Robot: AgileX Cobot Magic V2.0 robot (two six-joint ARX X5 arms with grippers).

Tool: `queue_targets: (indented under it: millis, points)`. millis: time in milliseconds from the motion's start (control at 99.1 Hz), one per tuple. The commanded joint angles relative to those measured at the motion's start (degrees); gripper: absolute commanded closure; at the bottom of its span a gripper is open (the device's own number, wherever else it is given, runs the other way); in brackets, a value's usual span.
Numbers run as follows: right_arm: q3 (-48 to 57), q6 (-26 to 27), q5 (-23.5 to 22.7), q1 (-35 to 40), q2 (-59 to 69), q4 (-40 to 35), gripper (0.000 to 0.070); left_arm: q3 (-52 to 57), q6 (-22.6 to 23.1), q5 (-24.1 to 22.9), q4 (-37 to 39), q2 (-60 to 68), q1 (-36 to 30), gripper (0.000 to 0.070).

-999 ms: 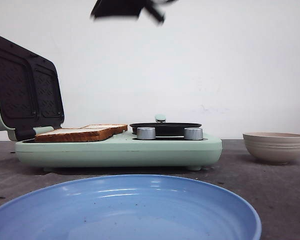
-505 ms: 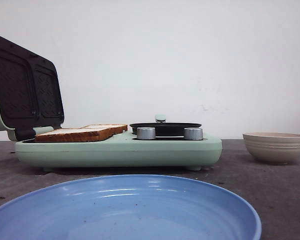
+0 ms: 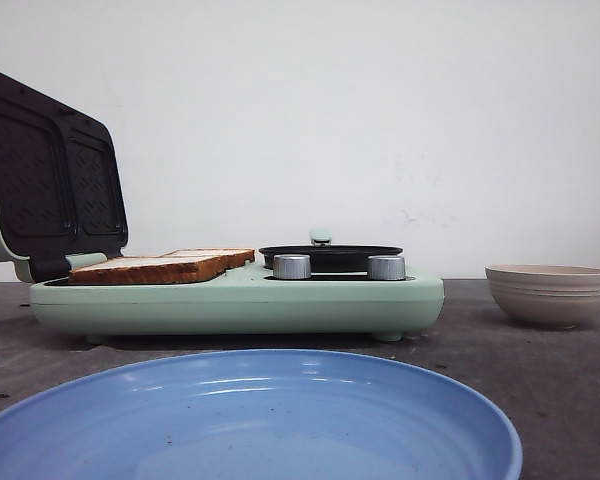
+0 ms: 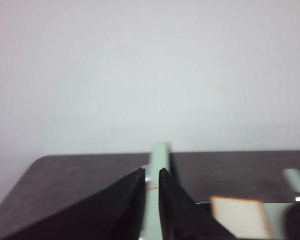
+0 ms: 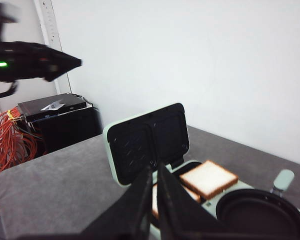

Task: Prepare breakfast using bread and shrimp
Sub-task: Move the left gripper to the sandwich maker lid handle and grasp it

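Two bread slices point(image 3: 145, 268) point(image 3: 220, 253) lie side by side on the lower plates of the mint-green sandwich maker point(image 3: 240, 295), whose lid point(image 3: 50, 175) stands open. No gripper shows in the front view. My right gripper point(image 5: 154, 167) hangs shut above the maker, with one slice of bread point(image 5: 208, 178) in plain sight and the other partly behind its fingers. My left gripper point(image 4: 151, 171) is shut and empty, high in the air, with the lid's thin green edge point(image 4: 160, 152) lined up behind its tips. The shrimp is out of view.
A black pan point(image 3: 330, 256) sits on the maker's right half behind two silver knobs. A beige ribbed bowl point(image 3: 548, 293) stands at the right, its inside hidden. A blue plate point(image 3: 250, 420) fills the foreground. Orange cables point(image 5: 10, 142) and a black box point(image 5: 52, 106) lie beyond the table.
A blurred black arm at the top of the front view earlier has left the frame. Bread, maker, bowl and plate have not moved.
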Motion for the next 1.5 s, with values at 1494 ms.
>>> queue_targets:
  millis: [1494]
  points:
    - [0.5, 11.4, 0.0, 0.3, -7.7, -5.5, 0.0694, 18.4, -22.9, 49.5, -18.8, 34.3, 37.4, 0.0456]
